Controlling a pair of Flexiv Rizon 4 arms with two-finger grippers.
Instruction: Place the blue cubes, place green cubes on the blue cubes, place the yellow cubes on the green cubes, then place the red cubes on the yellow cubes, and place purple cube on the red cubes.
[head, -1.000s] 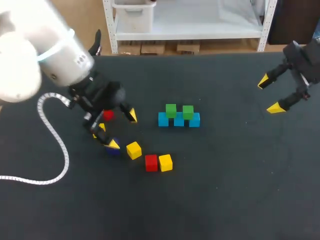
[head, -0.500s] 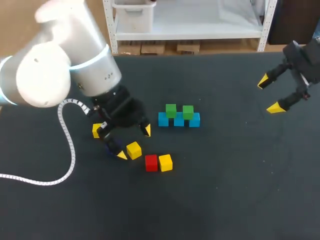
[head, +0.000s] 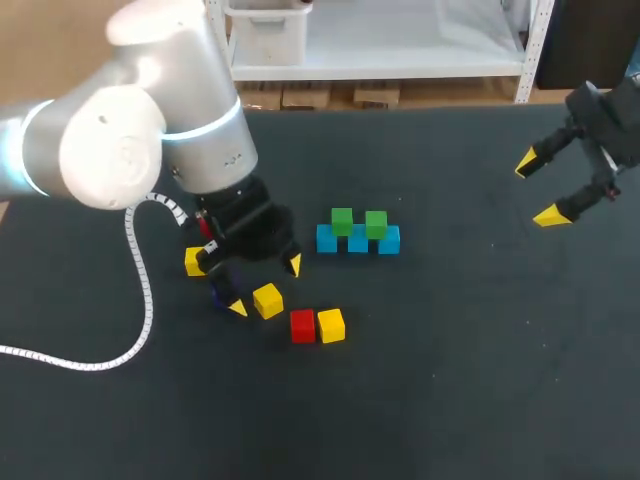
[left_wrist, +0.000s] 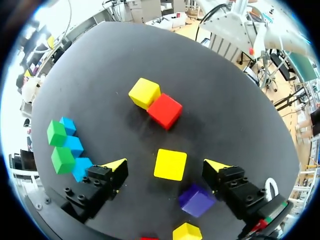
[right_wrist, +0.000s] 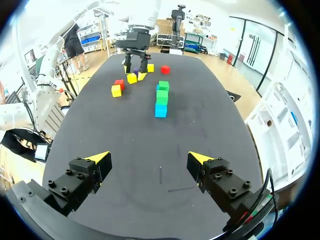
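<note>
Blue cubes (head: 357, 244) in left-right row, green cubes (head: 343, 221) atop

the bench (head: 450, 380) is plain black. three light blue cubes (head: 358, 241) carry two green cubes (head: 342, 221). near that blue row lie two red cubes (head: 302, 325) and three yellow cubes (head: 331, 325), with a purple cube (left_wrist: 197, 200) among them. the left hand (head: 265, 286) and right hand (head: 538, 188) are black with yellow tips. the left arm (head: 150, 130) is glossy white with a pale blue ring.

No lettering, numbers or signs can be read anywhere.
</note>
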